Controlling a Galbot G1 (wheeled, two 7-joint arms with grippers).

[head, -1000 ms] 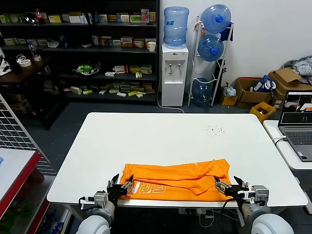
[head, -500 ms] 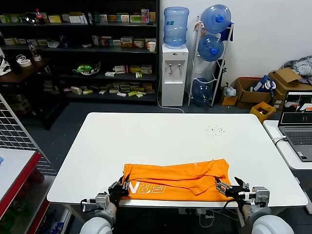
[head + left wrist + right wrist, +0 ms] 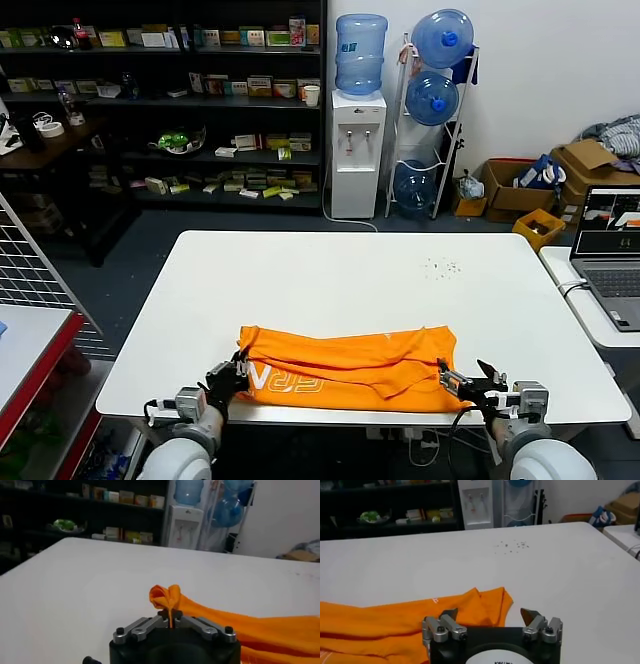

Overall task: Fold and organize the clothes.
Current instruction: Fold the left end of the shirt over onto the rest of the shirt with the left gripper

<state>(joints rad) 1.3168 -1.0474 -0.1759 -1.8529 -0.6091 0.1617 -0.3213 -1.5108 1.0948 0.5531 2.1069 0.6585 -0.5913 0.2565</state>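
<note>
The clothes are one bright orange T-shirt [image 3: 350, 362], folded into a long band with white lettering, lying along the near edge of the white table [image 3: 330, 280]. My left gripper [image 3: 232, 375] is shut on the band's left end. In the left wrist view a pinched fold of the T-shirt [image 3: 167, 597] stands up from the left gripper [image 3: 171, 616]. My right gripper [image 3: 462, 383] is open at the band's right end. In the right wrist view the right gripper [image 3: 489, 614] has the corner of the T-shirt [image 3: 470, 605] lying between its spread fingers, without touching them.
A laptop [image 3: 612, 250] sits on a side table to the right. A wire rack [image 3: 35, 280] stands at the left. Dark specks [image 3: 441, 267] dot the far right of the table. A water dispenser [image 3: 358, 150] and shelves stand behind the table.
The left gripper has shut on the T-shirt's left end and pulled it left. The whole band has shifted slightly left, with only its left end pinched up. The right gripper has stayed open.
</note>
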